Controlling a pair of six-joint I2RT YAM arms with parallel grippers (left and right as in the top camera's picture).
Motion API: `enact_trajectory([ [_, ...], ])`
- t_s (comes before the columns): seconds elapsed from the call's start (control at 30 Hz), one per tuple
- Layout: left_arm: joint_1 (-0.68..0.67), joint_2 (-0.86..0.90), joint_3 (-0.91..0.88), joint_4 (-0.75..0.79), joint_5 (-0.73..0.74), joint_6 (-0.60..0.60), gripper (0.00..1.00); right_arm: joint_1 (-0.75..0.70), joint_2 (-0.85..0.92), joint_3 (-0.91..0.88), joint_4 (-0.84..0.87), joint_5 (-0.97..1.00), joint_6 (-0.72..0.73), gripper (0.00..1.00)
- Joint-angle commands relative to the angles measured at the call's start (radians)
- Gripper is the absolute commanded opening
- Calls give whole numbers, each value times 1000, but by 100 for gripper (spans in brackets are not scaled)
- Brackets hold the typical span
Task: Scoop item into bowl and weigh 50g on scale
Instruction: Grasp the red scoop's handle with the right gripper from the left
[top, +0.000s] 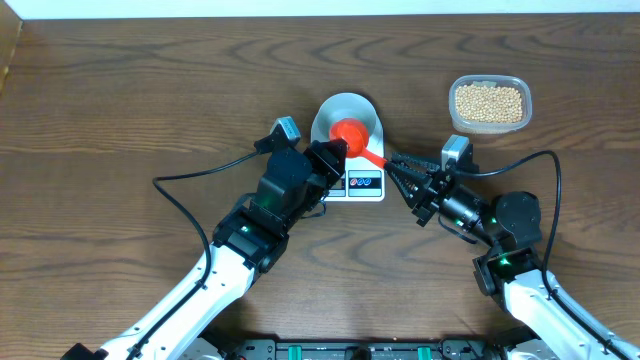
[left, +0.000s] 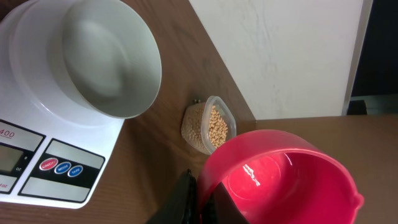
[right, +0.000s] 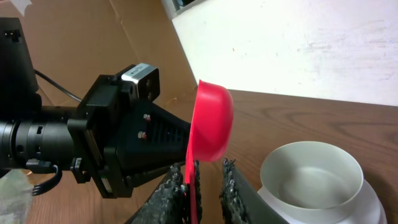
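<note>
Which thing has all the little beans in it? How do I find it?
Start at the white scale mid-table, then look toward the far right. There sits a clear plastic tub full of tan beans. Unlike the empty pale bowl and red scoop, it's see-through.

Glossy red plastic scoop (left: 283, 177), wood-grain table (top: 150, 110)

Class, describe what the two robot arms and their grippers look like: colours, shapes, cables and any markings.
Both arms have white lower links and black upper joints lit by small green lights. Black cables loop from each. The left gripper is black and blocky; the right gripper has dark ridged fingers. A small grey camera box sits on each wrist.
</note>
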Motion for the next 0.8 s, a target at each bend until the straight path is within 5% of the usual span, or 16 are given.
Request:
enact_trajectory([
  [0.0,-4,2,22,9,-9,19,7,7,5,14,2,8,6,19],
  [0.4,-5,2,22,27,-8,34,7,7,5,14,2,-11,13,18],
  [0.77,-10,2,22,27,-8,42,7,7,5,14,2,-11,13,1],
])
